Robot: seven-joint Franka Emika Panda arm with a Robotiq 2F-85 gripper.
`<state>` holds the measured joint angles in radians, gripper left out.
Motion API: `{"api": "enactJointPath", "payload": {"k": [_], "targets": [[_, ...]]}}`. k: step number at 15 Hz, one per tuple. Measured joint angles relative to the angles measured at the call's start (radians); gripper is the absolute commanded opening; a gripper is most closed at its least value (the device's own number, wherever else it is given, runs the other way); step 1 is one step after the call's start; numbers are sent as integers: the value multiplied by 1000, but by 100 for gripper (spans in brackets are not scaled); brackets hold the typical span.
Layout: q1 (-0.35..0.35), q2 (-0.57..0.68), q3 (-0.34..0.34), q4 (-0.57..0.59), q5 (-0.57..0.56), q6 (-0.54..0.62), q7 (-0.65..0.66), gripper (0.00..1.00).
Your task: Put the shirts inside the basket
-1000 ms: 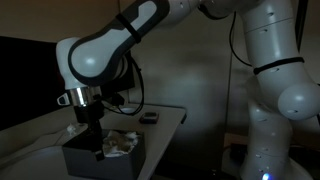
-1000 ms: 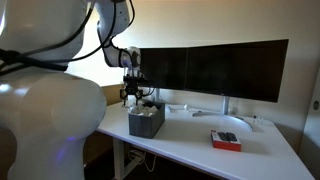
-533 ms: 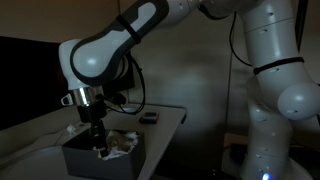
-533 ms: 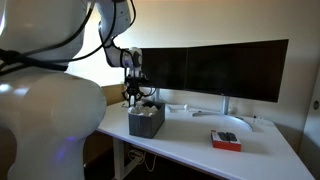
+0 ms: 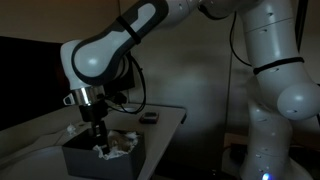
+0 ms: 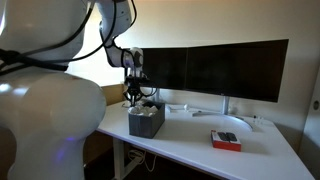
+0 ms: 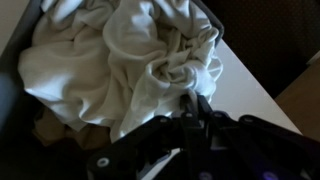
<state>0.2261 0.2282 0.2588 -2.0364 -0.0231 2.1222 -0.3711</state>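
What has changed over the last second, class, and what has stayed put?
The gripper dipped slightly lower into the basket and closed its jaws at the top of the shirts; whether any cloth is pinched cannot be told. The basket, the shirts and the red box stayed where they were.

A white desk (image 6: 185,138) carries dark monitors (image 6: 235,70) against a pale, brightly lit wall (image 6: 250,20).

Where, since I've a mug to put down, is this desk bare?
Bare white desk lies between the dark grey rectangular bin and the flat red-sided object, in front of the black monitors. Crowded: the bin, full of pale crumpled shirts with the claw closed in them.
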Motion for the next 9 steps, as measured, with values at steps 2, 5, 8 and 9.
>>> {"api": "enactJointPath", "payload": {"k": [2, 5, 8, 9], "targets": [[0, -1, -4, 4, -1, 0, 0, 11], [-1, -20, -24, 16, -16, 1, 1, 10], [-5, -51, -56, 34, -69, 1, 19, 10], [-7, -60, -68, 38, -95, 1, 32, 10]]}}
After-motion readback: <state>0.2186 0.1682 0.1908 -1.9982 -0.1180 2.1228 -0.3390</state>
